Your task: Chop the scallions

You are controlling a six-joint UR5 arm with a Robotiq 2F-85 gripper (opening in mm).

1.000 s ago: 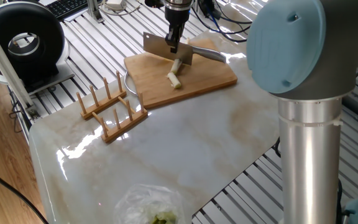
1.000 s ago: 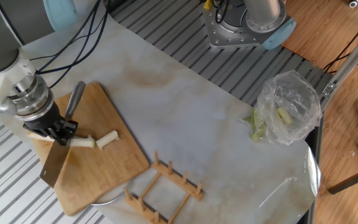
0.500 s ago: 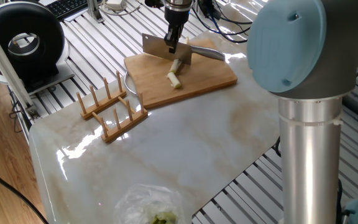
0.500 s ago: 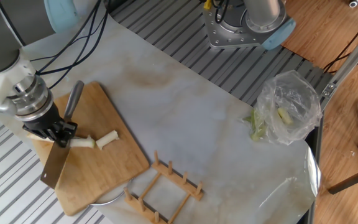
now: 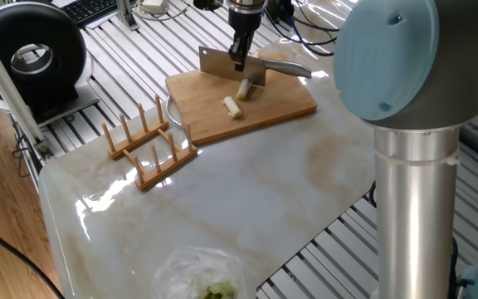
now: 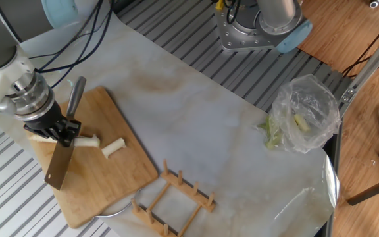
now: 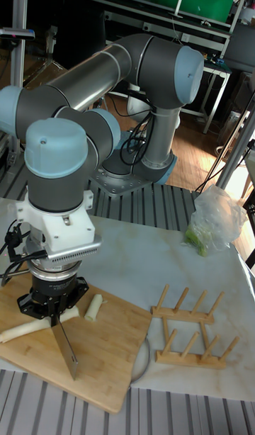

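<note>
Cleaver held across a cut scallion stalk

Scallions, pale cream-white cylinders, lie on the light bamboo cutting board [image 6: 104, 172] that sits at one corner of the white marble-patterned table top [image 6: 202, 125]. A short stubby piece [image 6: 113, 148] lies near the middle of the board, apart from the rest. A longer stalk [image 7: 25, 329] runs toward the board's edge; its cut end [image 6: 86, 141] shows just beside the blade in the other fixed view, and the tall fixed view shows the long part reaching out past the gripper on the far side of the blade.

The black two-finger gripper [image 6: 56, 129] points straight down and is clamped on the flat steel cleaver [image 6: 59, 166] at the top of the blade, near the middle of its length. The blade hangs edge-down over the board, across the long stalk. Whether its edge touches the wood cannot be told.

A round metal rim [image 5: 173, 115] peeks out from under the board's edge nearest the wooden peg rack [image 5: 149, 143], which stands on the table just beside the board. Near the opposite corner of the table lies a clear plastic bag with green bits [image 6: 299, 113]. Beyond the table, a black round fan [image 5: 31, 58] stands on the slatted metal bench.
</note>
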